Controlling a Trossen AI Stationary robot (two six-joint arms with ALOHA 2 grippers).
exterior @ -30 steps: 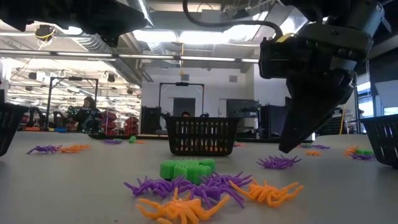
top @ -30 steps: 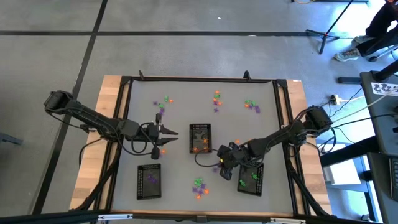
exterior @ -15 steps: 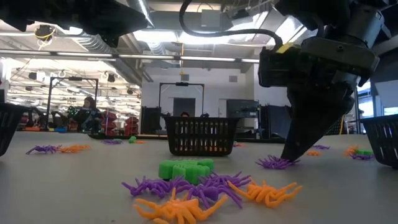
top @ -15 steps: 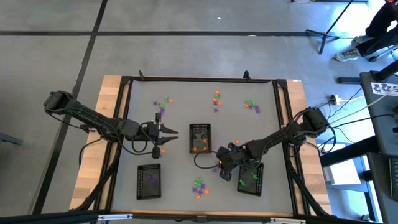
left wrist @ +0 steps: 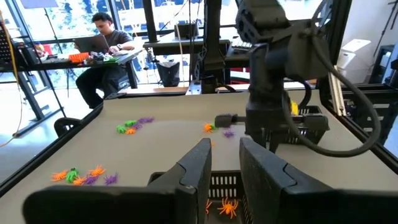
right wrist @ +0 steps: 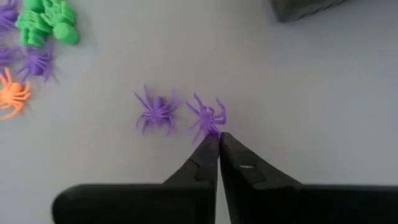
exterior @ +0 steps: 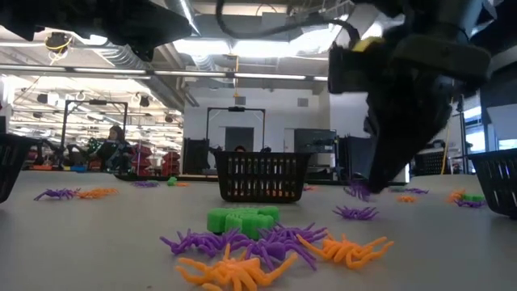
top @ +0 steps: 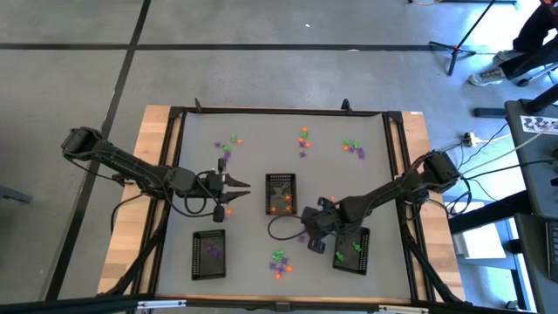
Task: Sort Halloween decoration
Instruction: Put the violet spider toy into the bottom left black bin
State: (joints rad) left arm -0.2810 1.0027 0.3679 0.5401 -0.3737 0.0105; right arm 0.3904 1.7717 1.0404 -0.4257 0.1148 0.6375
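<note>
R gripper shut on a purple spider – legs partly hidden by its tips, lifted off table. L gripper hovers by centre tray – fingers slightly apart, nothing held

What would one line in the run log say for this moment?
right tool: shut on small purple plastic spider, lifted above table | left tool: waiting over middle black mesh tray | second purple spider: on table
</note>
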